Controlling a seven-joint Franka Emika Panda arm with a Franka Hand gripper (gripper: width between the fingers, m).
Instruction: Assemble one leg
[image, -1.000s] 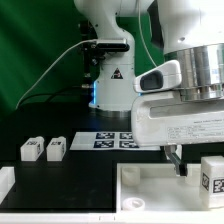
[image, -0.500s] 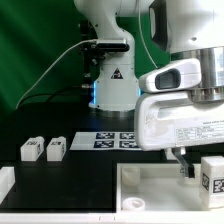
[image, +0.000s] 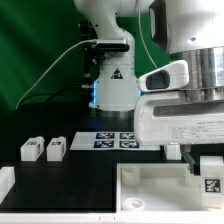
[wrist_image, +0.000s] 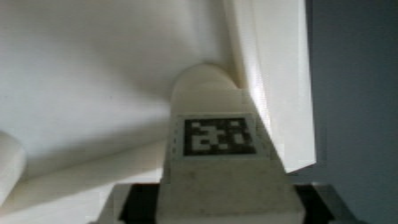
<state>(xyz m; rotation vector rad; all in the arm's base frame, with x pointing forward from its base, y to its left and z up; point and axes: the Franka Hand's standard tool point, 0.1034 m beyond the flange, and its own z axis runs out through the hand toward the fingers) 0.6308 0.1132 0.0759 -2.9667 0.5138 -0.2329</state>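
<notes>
A small white leg (image: 211, 178) with a dark tag stands at the exterior view's right, over the large white tabletop (image: 150, 192). My gripper (image: 203, 166) is lowered around it. In the wrist view the leg (wrist_image: 217, 120) fills the space between my dark finger pads (wrist_image: 148, 203), which touch both of its sides, so the gripper (wrist_image: 217, 206) is shut on it. The tabletop's flat face (wrist_image: 89, 90) and raised rim lie behind it. Two more legs (image: 30, 149) (image: 55, 149) lie side by side at the exterior view's left.
The marker board (image: 110, 140) lies on the black table in front of the robot base (image: 112, 85). A white block (image: 5, 182) sits at the exterior view's left edge. A green backdrop stands behind.
My gripper has closed around the leg. The leg still sits at about the same height in the view.
</notes>
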